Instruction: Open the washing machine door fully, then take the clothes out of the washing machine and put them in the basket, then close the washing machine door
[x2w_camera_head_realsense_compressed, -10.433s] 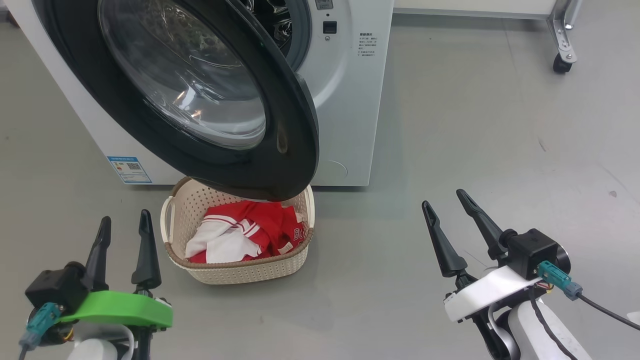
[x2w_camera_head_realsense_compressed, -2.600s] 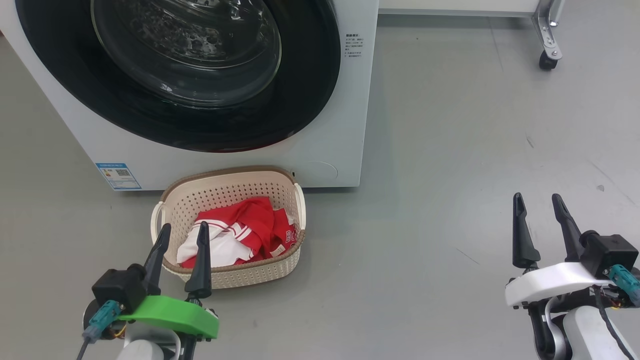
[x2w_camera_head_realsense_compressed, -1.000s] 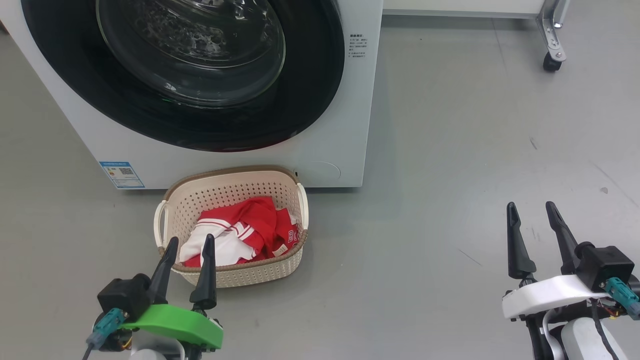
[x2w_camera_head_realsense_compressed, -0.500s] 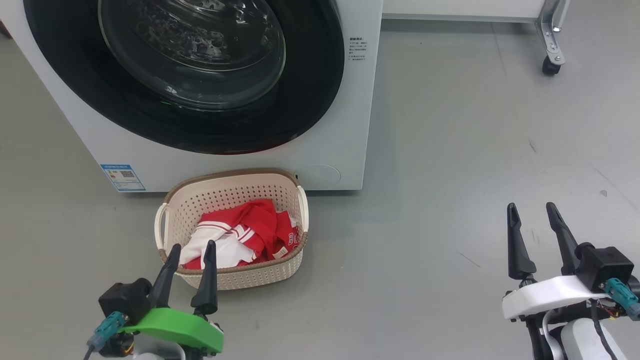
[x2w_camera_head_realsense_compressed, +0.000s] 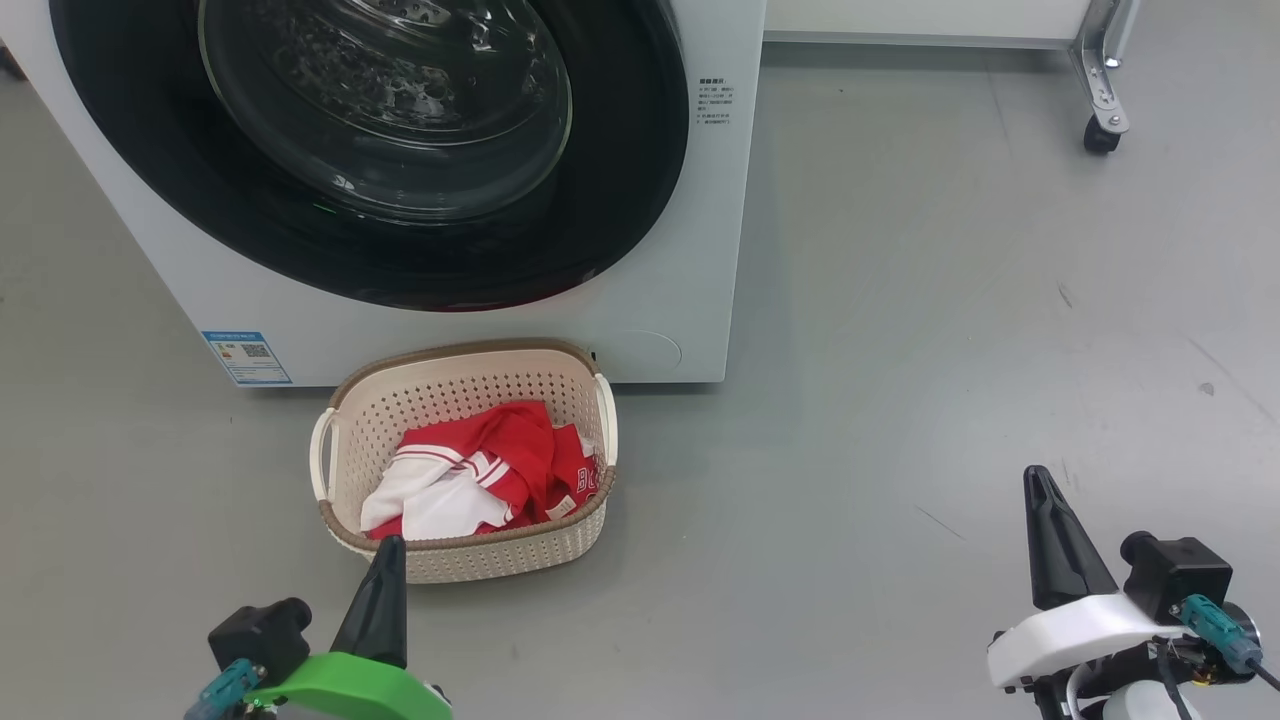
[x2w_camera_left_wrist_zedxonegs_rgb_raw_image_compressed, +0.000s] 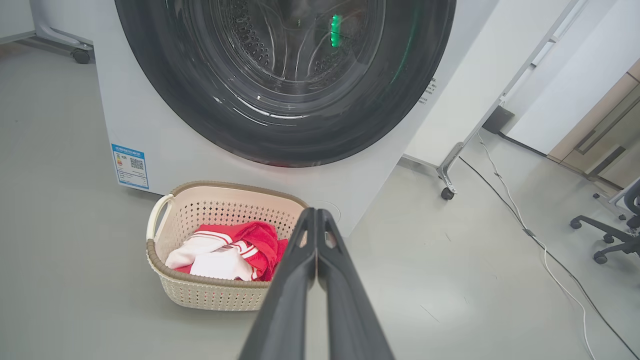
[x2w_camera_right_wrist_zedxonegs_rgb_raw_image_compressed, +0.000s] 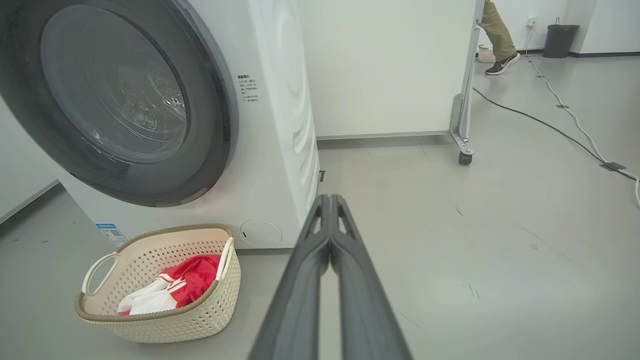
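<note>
The white washing machine (x2w_camera_head_realsense_compressed: 690, 250) stands at the top left, and its black-rimmed door (x2w_camera_head_realsense_compressed: 620, 200) lies flush against the front. On the floor before it sits the cream basket (x2w_camera_head_realsense_compressed: 480, 555) holding the red and white clothes (x2w_camera_head_realsense_compressed: 480, 475). My left gripper (x2w_camera_head_realsense_compressed: 385, 550) hovers just in front of the basket's near rim, shut and empty. Far to the right, over bare floor, my right gripper (x2w_camera_head_realsense_compressed: 1035, 480) is shut on nothing too. In each wrist view the fingers (x2w_camera_left_wrist_zedxonegs_rgb_raw_image_compressed: 316, 235) (x2w_camera_right_wrist_zedxonegs_rgb_raw_image_compressed: 330, 220) press together. The basket (x2w_camera_left_wrist_zedxonegs_rgb_raw_image_compressed: 200, 292) (x2w_camera_right_wrist_zedxonegs_rgb_raw_image_compressed: 165, 322) lies left of both.
A wheeled white panel stands behind the washer, its caster (x2w_camera_head_realsense_compressed: 1098, 135) at the far right. Cables (x2w_camera_left_wrist_zedxonegs_rgb_raw_image_compressed: 525, 220) run over the grey floor, and an office chair base (x2w_camera_left_wrist_zedxonegs_rgb_raw_image_compressed: 607, 240) is farther right. A person's leg (x2w_camera_right_wrist_zedxonegs_rgb_raw_image_compressed: 500, 35) shows in the distance.
Both grippers have gone from open to shut and drawn back lower in the head view. The door, open ten seconds ago, now lies against the washer.
</note>
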